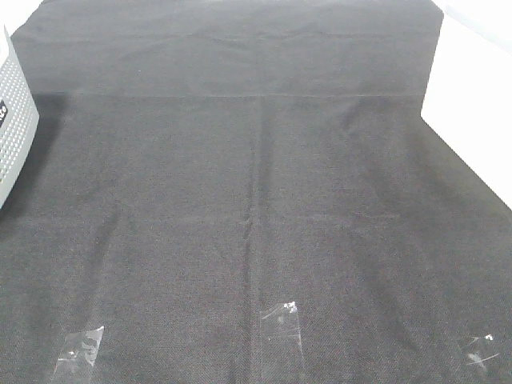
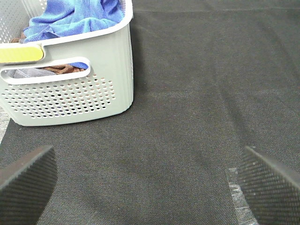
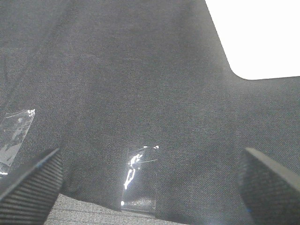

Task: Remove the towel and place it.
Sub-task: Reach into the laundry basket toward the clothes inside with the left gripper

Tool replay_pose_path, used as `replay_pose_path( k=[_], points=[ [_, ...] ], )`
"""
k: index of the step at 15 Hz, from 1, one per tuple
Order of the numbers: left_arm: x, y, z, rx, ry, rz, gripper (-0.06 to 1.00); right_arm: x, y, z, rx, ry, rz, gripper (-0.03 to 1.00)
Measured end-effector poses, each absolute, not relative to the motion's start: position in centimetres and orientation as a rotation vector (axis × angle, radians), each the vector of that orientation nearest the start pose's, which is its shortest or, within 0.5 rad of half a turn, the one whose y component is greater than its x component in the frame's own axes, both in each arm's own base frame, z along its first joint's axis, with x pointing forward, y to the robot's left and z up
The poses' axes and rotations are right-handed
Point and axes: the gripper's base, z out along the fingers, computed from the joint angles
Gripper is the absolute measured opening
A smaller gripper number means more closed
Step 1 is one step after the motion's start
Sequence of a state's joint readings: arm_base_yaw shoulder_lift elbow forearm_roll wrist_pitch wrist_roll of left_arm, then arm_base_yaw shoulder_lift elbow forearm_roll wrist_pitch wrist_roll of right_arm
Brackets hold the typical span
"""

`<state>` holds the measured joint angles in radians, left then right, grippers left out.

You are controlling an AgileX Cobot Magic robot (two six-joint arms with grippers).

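Reading this as step zero: no part of the job is done.

Near edge of the bench: three strips of clear tape (image 1: 280, 320) sit on the black cloth cover (image 1: 256, 200), one toward each near corner and one mid-edge. Neither arm shows in the overhead view.

The right gripper (image 3: 150, 187) hangs over the tape at the near edge, jaws wide apart and empty. A white board or tray lies on the cover on the right-edge side. The left gripper (image 2: 150, 187) is the same: jaws wide apart, nothing between them, pointed at the basket.

Farther along the left edge is a pale perforated laundry basket (image 1: 16, 120). The towel (image 2: 70, 16) is bunched inside it, humped up to about rim height. A brown cloth (image 2: 58, 69) shows under it through the handle slot, and there's a yellow-green tab (image 2: 21, 53) on the handle.

My guess at what's left, which is everything:
- reach into the basket, probably with the left arm since it's nearer
- pinch a fold of the towel
- lift it clear of the rim
- lay it on the open cover

The drop spot isn't given. The tape may mark it, but I can't tell.
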<state>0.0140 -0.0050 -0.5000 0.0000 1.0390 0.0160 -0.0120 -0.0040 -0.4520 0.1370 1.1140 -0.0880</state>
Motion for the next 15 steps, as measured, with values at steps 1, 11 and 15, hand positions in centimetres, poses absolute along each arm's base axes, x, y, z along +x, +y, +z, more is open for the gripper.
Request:
replay_pose_path(
  k=[1,11,15],
  points=[
    [-0.48,-0.01,27.90,0.002,2.018,0.019,0.99,-0.30,1.12,26.03,-0.088,2.133,0.108,0.96],
    [-0.49,0.42,27.91,0.003,2.017,0.085,0.99,-0.30,1.12,26.03,-0.088,2.133,0.108,0.96],
    [-0.49,0.42,27.91,0.003,2.017,0.085,0.99,-0.30,1.12,26.03,-0.088,2.133,0.108,0.96]
  ],
)
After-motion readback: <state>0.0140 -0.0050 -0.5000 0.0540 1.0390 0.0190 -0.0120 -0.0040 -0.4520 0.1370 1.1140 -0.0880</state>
